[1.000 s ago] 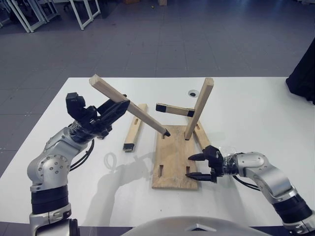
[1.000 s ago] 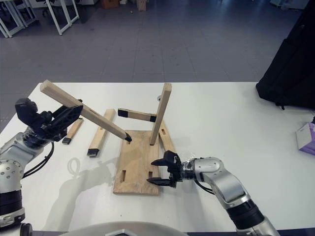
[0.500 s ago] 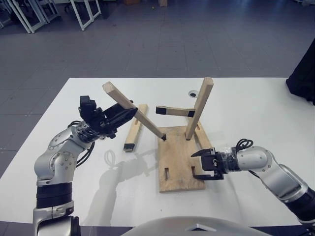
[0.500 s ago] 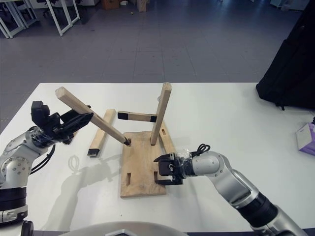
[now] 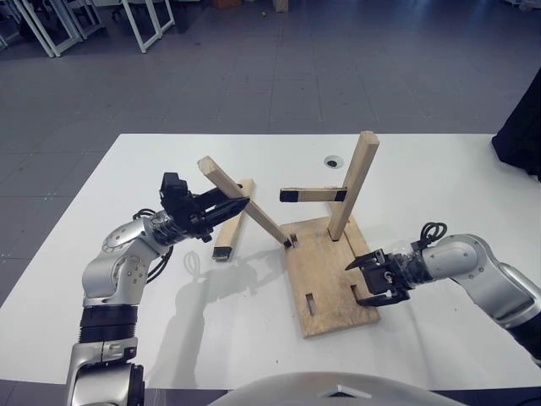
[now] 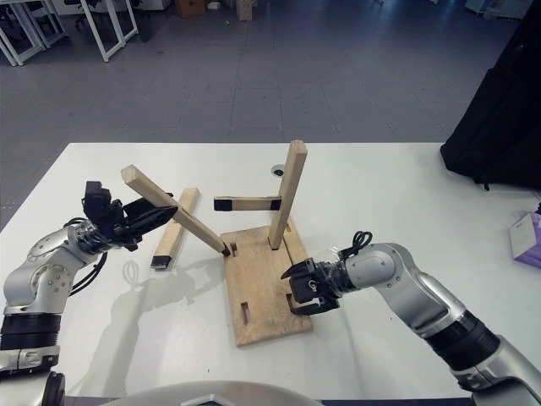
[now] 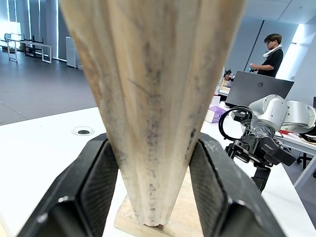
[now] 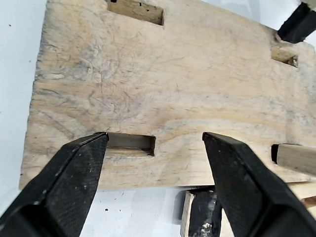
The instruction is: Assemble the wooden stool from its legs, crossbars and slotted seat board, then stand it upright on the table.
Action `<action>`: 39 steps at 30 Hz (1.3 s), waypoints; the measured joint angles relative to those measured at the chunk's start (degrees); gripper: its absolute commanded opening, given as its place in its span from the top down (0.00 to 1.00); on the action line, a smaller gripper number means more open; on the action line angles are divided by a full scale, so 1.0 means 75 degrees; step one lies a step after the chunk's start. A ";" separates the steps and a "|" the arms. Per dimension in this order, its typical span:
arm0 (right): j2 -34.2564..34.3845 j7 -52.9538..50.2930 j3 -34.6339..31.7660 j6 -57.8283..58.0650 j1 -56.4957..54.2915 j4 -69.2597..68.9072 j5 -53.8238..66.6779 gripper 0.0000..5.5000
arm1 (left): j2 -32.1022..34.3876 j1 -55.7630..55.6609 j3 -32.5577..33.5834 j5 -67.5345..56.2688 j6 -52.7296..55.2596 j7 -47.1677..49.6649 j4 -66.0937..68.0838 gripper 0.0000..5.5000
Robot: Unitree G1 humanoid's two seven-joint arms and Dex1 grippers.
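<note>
Your left gripper (image 5: 218, 208) is clamped on the slanted leg (image 5: 258, 213), its fingers (image 7: 94, 190) pressed to both flat faces. Over the last second that arm has swung in toward the seat board (image 5: 325, 279). The leg now stands steeper, and its dark-capped lower tip sits at the board's far-left corner, just beside the slot there, which is still empty. The tenon hasn't gone in yet.

Your right gripper (image 5: 358, 283) is partly open and holds nothing. Its fingers straddle the near-right slot (image 8: 131, 144) along the board's right edge. It has stayed at that slot, moving with the board. The board itself has slid to your right and turned, so its near end now points more to the right.

The upright leg (image 5: 353, 186) rode along with the board. It stands in the far-right slot, and its crossbar (image 5: 313, 194) juts out level over the board's far end. A spare leg (image 5: 232, 222) lies flat on the table (image 5: 423, 169) just off the board's left side.

In effect, the board moved away and the leg followed. One leg is in and a second is close to its slot, so you're still early in the task. Next, tilt the slanted leg upright and press down, with your right gripper steadying the board so it doesn't skid again.
</note>
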 measured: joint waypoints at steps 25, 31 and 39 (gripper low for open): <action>0.0055 0.0182 -0.0064 -0.0307 -0.0027 0.0234 -0.0001 0.36 | 0.0210 -0.2125 -0.1247 0.1170 -0.0296 -0.1434 0.1629 0.63; 0.0056 0.0186 -0.0057 -0.0279 -0.0033 0.0207 -0.0004 0.36 | 0.0554 -0.2411 -0.1462 0.1416 -0.0116 -0.1872 0.1833 0.63; 0.0073 0.0163 -0.0047 -0.0268 -0.0024 0.0200 -0.0065 0.36 | 0.0702 -0.2492 -0.1728 0.1611 -0.0015 -0.1935 0.1734 0.63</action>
